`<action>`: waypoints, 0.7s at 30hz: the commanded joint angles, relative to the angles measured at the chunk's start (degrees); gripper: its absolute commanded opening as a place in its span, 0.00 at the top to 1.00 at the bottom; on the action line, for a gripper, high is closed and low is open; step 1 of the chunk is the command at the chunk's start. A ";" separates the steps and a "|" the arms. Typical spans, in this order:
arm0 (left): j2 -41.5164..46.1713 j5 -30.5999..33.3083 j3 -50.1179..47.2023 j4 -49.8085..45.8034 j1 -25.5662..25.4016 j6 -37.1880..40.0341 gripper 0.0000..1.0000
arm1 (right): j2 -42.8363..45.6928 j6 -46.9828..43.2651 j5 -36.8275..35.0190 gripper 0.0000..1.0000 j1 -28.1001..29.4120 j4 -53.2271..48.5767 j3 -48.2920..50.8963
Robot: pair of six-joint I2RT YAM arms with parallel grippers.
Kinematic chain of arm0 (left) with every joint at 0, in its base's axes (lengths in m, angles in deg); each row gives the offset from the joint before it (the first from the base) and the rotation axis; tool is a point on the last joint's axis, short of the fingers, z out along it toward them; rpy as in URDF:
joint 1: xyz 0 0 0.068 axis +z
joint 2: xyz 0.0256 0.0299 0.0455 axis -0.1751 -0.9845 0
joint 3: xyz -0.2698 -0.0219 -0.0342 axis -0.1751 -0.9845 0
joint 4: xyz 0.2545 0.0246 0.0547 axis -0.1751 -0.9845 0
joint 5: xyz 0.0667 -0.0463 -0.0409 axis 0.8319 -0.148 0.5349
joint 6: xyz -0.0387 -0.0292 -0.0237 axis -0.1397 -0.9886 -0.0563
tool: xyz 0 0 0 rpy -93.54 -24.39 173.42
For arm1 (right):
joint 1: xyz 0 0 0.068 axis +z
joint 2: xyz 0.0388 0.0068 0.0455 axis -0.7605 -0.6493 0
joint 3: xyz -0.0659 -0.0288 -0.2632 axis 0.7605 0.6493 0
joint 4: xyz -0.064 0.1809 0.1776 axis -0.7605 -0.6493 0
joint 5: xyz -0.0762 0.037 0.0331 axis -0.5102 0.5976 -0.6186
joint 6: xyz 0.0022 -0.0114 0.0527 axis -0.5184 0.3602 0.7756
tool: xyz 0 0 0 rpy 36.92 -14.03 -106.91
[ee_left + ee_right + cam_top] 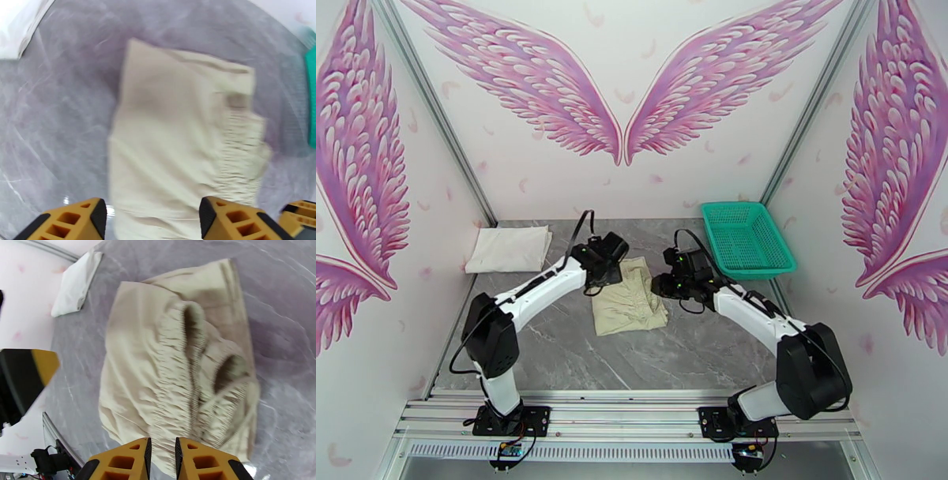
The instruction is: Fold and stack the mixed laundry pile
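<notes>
From above, the teal basket point(749, 237) sits far right on the counter point(671, 355), mesh floor showing; the cream garment point(630, 298) lies mid-counter, the folded white shirt point(509, 248) far left. Left wrist view: the left hand point(152, 215) gapes wide above that garment. Right wrist view: the right hand point(162, 455) is nearly closed at its edge; gripping or not, I can't tell.

Right pincer point(162, 451), jaws narrowly parted, hangs over the crumpled cream-beige garment point(150, 358) on the table point(280, 299)
</notes>
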State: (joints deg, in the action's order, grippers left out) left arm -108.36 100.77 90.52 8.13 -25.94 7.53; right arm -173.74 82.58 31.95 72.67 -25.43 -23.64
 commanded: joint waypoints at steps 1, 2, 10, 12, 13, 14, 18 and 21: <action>4.16 -7.48 -11.54 9.79 4.16 1.97 0.23 | -7.18 -1.46 0.53 0.74 0.88 -2.20 -4.15; 5.03 -8.75 -14.29 12.51 5.32 2.27 0.18 | -9.65 -2.14 -0.18 0.75 0.84 -2.96 -5.37; 2.19 -20.88 -22.28 29.76 9.30 6.01 0.03 | -19.92 -4.88 -4.87 0.80 -1.08 -5.04 -7.66; 1.17 -23.11 -23.51 33.40 9.62 4.86 0.03 | -21.56 -4.80 -5.01 0.81 -1.15 -5.02 -7.55; 0.75 -23.80 -24.10 34.96 9.82 4.17 0.03 | -22.22 -4.76 -4.97 0.81 -1.11 -4.77 -7.48; 0.46 -24.33 -24.79 36.45 10.05 3.44 0.03 | -22.73 -4.49 -5.24 0.81 -1.17 -4.67 -7.29; -1.33 -26.48 -26.47 42.06 10.83 0.64 0.02 | -23.10 -4.42 -5.76 0.82 -1.26 -4.48 -7.00; -4.20 -28.29 -26.52 45.68 11.00 -1.29 0.02 | -22.74 -4.62 -5.93 0.83 -1.87 -4.89 -7.40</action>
State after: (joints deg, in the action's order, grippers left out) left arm -109.52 76.34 64.99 46.30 -15.34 8.62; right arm -194.46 78.77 29.17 71.75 -28.38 -30.73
